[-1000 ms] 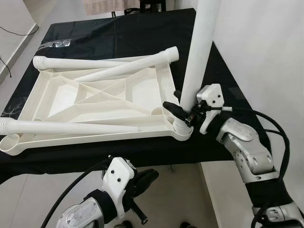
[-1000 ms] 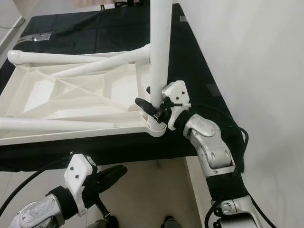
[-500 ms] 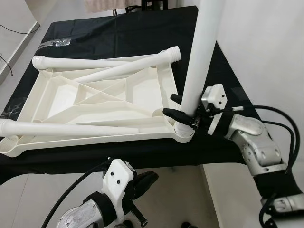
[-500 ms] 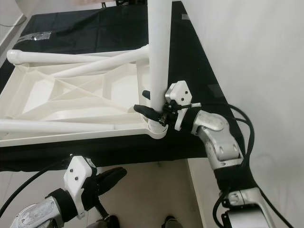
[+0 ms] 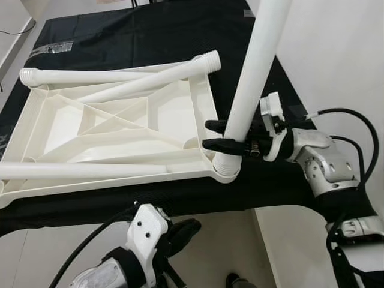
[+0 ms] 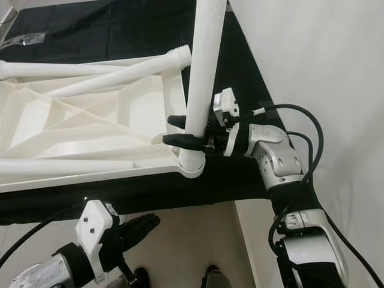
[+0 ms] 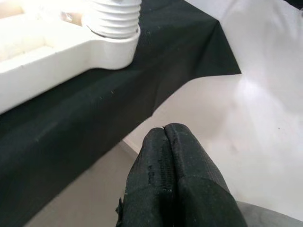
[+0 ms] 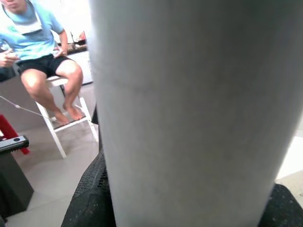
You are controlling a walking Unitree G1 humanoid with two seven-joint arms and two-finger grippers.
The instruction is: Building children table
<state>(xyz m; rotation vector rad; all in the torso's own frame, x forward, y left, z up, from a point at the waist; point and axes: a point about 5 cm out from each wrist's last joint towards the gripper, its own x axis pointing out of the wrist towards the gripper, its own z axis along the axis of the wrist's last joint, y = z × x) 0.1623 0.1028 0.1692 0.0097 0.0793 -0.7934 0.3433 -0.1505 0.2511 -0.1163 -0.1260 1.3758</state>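
My right gripper (image 5: 217, 135) is clamped on the upright leg (image 5: 254, 72), one black finger on each side of it, low down near its threaded end. That end sits in the corner socket (image 5: 225, 173) of the tabletop (image 5: 114, 129), which lies upside down on a black cloth (image 5: 144, 36) (the ribbed underside faces up). Three more legs lie across the tabletop: two (image 5: 150, 78) crossing near the far edge, one (image 5: 90, 171) along the near edge. My left gripper (image 7: 170, 175) hangs below the cloth's near edge, its fingers pressed together on nothing. In the right wrist view, a person (image 8: 38, 52) sits on a white chair (image 8: 61, 132) beyond the leg.
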